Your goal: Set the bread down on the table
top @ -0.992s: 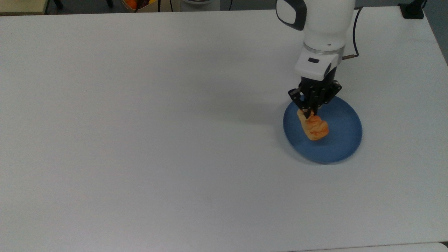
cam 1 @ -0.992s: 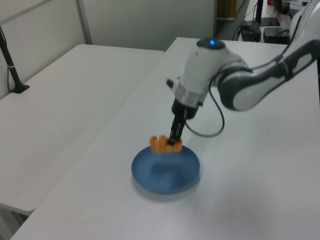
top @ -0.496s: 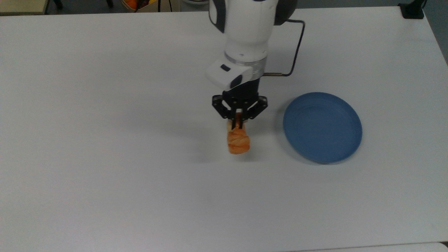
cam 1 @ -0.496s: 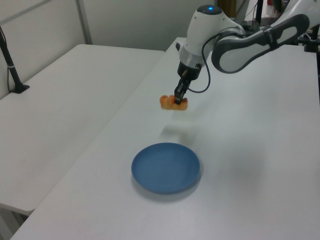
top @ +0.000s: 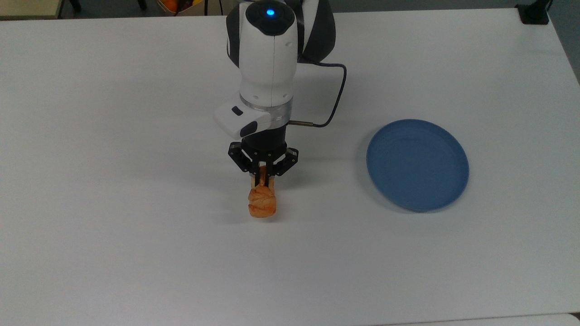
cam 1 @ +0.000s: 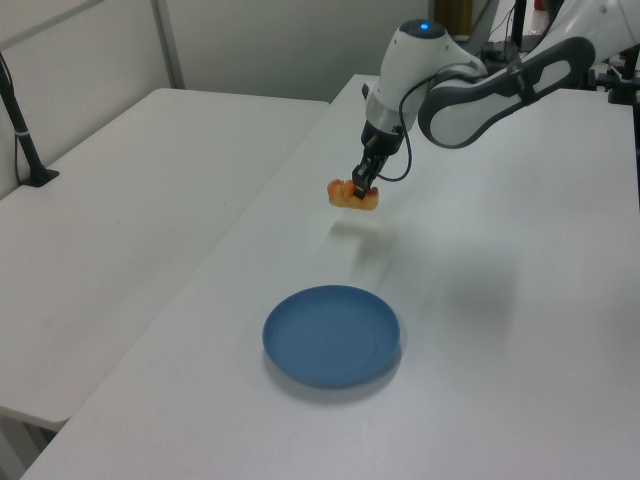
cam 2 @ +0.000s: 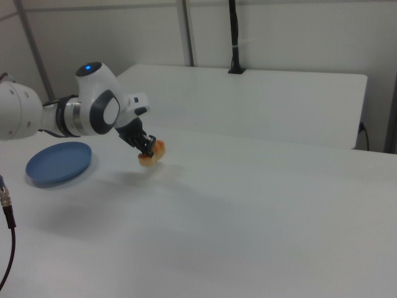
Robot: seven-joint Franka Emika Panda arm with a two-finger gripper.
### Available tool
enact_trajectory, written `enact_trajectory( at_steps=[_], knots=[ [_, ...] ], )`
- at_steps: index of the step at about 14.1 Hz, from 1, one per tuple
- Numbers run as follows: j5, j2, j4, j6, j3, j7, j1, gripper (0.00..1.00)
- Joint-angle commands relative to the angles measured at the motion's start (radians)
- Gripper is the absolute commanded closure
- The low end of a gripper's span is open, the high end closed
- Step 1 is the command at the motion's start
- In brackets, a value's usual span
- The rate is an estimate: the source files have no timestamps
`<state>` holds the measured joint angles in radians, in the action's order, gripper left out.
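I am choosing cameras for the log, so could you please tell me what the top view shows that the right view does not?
Top view alone: the braided top of the bread and a black cable looping from the wrist. Right view alone: a second white table behind, with a black pole clamped to it. Both: the end effector shut on the bread, the blue plate bare, the white table.

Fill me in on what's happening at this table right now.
A Franka arm's hand is shut on the bread, a small golden braided roll, gripping it by one end. The left view shows the roll held in the air above the white table, with its shadow on the surface below. The blue plate sits apart, toward the top view's right, with nothing on it. The bread has not been set down yet.
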<state>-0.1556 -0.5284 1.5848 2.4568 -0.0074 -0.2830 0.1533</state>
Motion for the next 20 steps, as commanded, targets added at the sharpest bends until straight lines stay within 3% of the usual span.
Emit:
enact_trajectory(
  at_steps=[1, 2, 4, 6, 10, 16, 20],
  knots=[
    [-0.036, -0.038, 0.009, 0.036, 0.006, 0.004, -0.018, 0.82],
    [-0.035, -0.044, 0.009, 0.053, 0.006, 0.004, -0.024, 0.81],
    [-0.035, -0.054, 0.011, 0.067, 0.006, 0.004, -0.032, 0.66],
    [-0.035, -0.053, 0.009, 0.064, 0.006, 0.002, -0.040, 0.00],
    [-0.035, -0.004, 0.011, 0.013, 0.006, 0.008, -0.038, 0.00],
    [-0.015, 0.214, 0.020, -0.392, 0.018, 0.109, -0.035, 0.00],
    [0.068, 0.355, 0.026, -0.654, 0.011, 0.259, -0.041, 0.00]
  ],
)
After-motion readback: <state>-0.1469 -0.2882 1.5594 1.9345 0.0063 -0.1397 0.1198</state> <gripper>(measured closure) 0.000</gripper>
